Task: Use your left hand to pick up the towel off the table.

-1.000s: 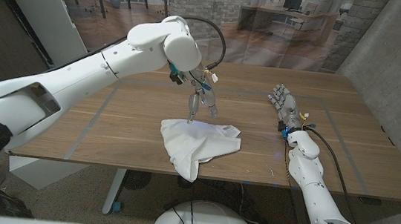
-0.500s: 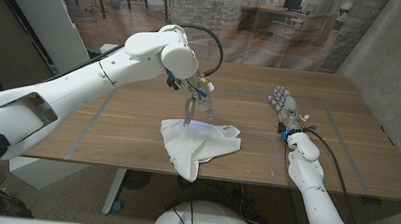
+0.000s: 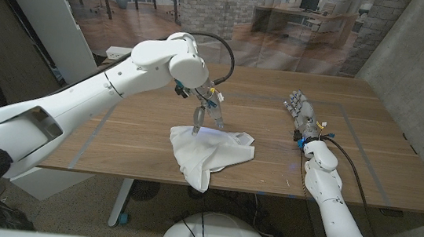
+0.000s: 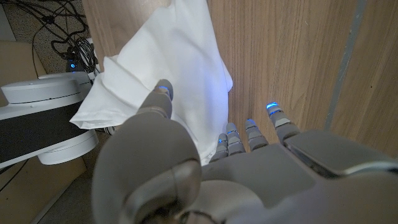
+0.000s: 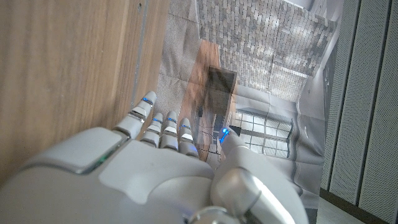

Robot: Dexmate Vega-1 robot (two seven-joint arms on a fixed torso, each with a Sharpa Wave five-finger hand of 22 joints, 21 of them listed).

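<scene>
A white towel (image 3: 208,153) lies crumpled at the table's near edge, one corner hanging over it. My left hand (image 3: 205,111) points down at the towel's far left part, fingertips still some way above the cloth. In the left wrist view the thumb lies over the towel (image 4: 168,62) and the other fingers (image 4: 249,134) reach along its edge over bare wood, with nothing gripped. My right hand (image 3: 299,112) is held above the table at the right, fingers stretched out, holding nothing.
The wooden table (image 3: 351,149) has bare wood around the towel and toward the far side. A curtain printed with an office scene hangs behind it, and a grey wall runs on the right.
My left hand has come down and slightly toward me, closer to the towel's far edge. The towel and my right hand have stayed put.
</scene>
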